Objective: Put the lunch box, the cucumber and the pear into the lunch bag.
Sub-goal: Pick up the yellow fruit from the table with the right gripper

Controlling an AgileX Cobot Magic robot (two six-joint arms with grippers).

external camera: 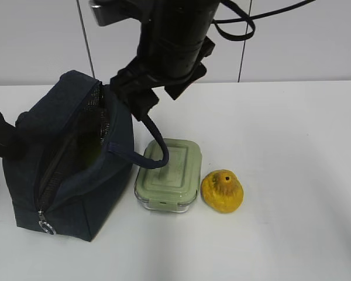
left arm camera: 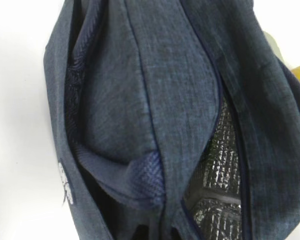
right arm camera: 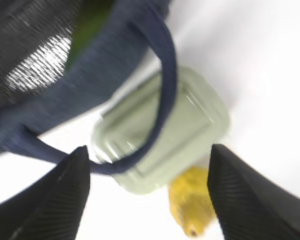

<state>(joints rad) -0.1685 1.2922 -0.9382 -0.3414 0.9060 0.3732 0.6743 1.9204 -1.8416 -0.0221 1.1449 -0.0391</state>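
In the exterior view, one lunch bag (external camera: 70, 175) stood open at the left of the white table (external camera: 292, 175), its zipper ring pull (external camera: 45, 225) at the front lower corner. One lunch box (external camera: 168, 174) sat just beside the bag on its right, with the bag's loop handle (external camera: 154, 153) drooping over the lid. One pear (external camera: 222, 191) rested just right of the lunch box. A faint green shape inside the bag's mouth may have been the cucumber; I cannot tell for sure. The right arm (external camera: 164, 47) hung over the lunch box and the bag's handle; its claw was in view there.

In the left wrist view, navy fabric and silvery lining (left arm camera: 220, 170) of the one bag filled most of the frame; no fingers showed, and the left claw was closed tight.

In the right wrist view, the right gripper (right arm camera: 147, 187) stood wide, holding nothing, above one lunch box (right arm camera: 190, 125), one pear (right arm camera: 192, 207) and the handle (right arm camera: 165, 85).
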